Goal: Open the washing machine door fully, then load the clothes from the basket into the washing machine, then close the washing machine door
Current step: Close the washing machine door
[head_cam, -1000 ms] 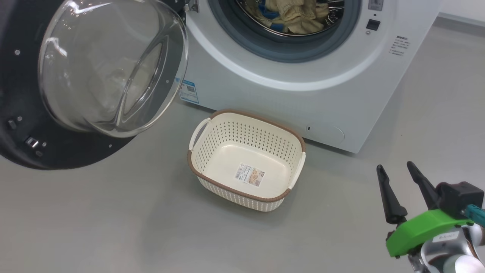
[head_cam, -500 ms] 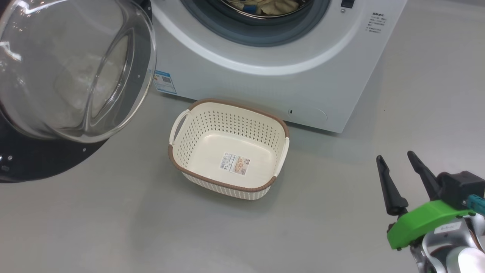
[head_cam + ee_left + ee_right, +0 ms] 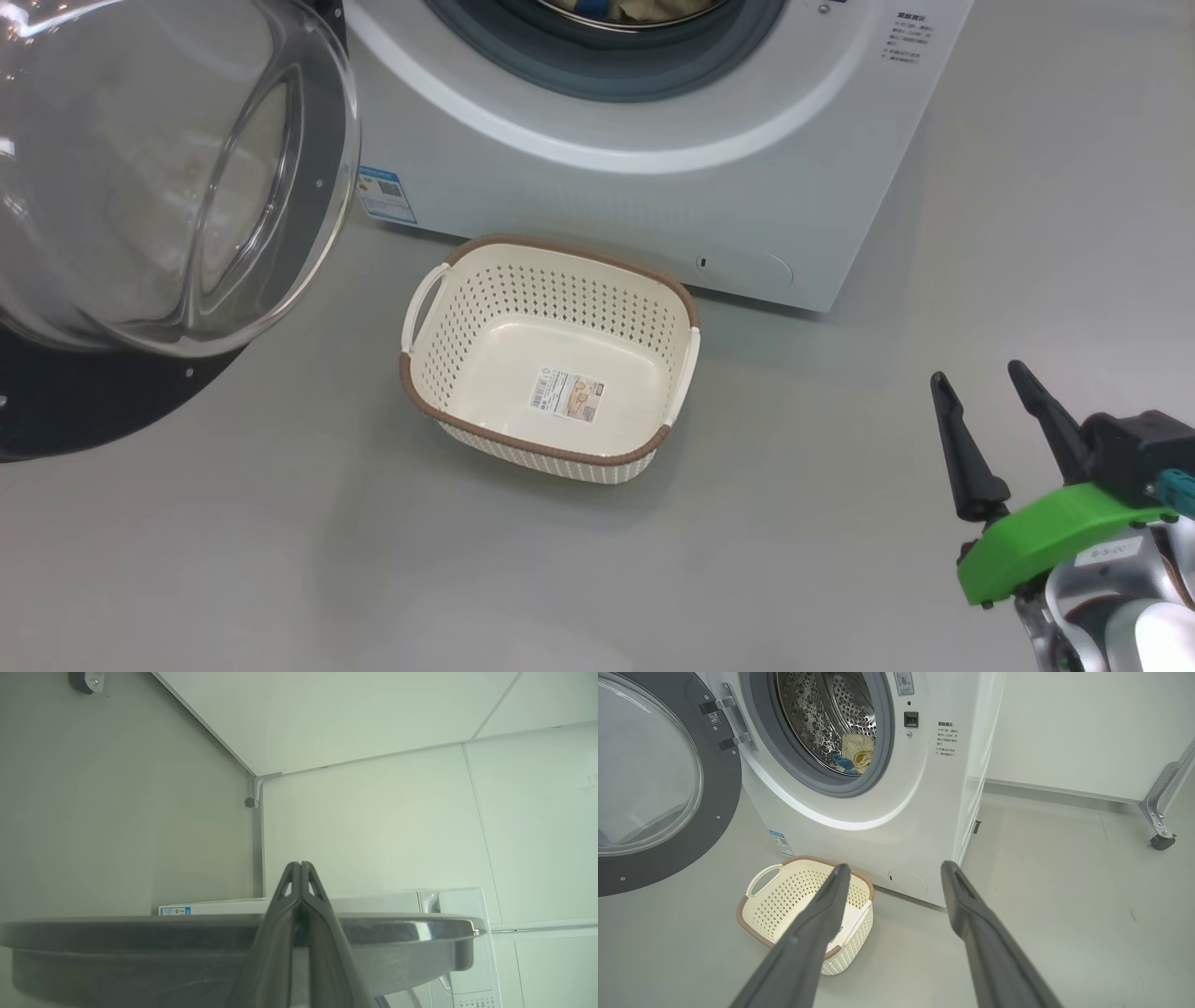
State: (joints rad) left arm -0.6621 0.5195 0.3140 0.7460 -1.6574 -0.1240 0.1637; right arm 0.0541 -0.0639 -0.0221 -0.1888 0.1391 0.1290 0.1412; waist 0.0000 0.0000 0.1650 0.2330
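Observation:
The white washing machine (image 3: 653, 187) stands at the top of the head view with its porthole open. Its door (image 3: 140, 187) hangs swung out at the left, glass bowl toward me. A strip of the clothes (image 3: 653, 7) shows in the drum; the right wrist view shows the clothes (image 3: 858, 751) lying cream and blue inside. The basket (image 3: 523, 439) sits empty on the floor before the machine. My right gripper (image 3: 977, 373) hovers open at the lower right, apart from the basket. My left gripper (image 3: 299, 864) is shut, its fingers rising past the door's grey edge (image 3: 397, 928).
Grey floor (image 3: 840, 523) spreads around the basket and to the right of the machine. A white wall panel (image 3: 1064, 728) stands behind, with a metal frame on a caster (image 3: 1161, 841) at the far right. The basket (image 3: 784, 905) lies close to the machine's (image 3: 878, 826) front.
The head camera has shifted, so the machine, door and basket sit higher and further left in the picture. The right gripper stays open in the same spot.

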